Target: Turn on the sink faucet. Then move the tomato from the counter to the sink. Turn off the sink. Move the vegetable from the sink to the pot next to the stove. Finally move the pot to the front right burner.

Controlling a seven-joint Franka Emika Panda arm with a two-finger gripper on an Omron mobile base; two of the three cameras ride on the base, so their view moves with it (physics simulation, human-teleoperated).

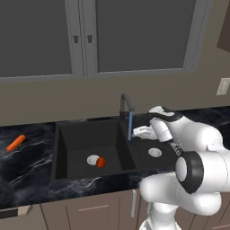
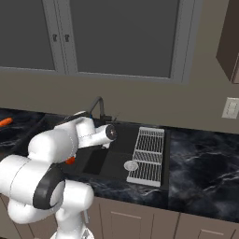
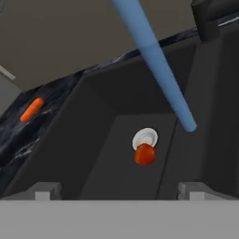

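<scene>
Now tomato (image 3: 144, 154) beside drain (image 3: 145, 138) (touching)

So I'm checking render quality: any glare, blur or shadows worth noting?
Left base view: soft white sheen on the counter, tomato crisp. Right base view: even light, no hard shadows. Hand view: the water stream is a flat blue bar, edges slightly soft.

Blk marble counter (image 1: 27, 157) w/ carrot (image 1: 16, 143) (left side)
</scene>
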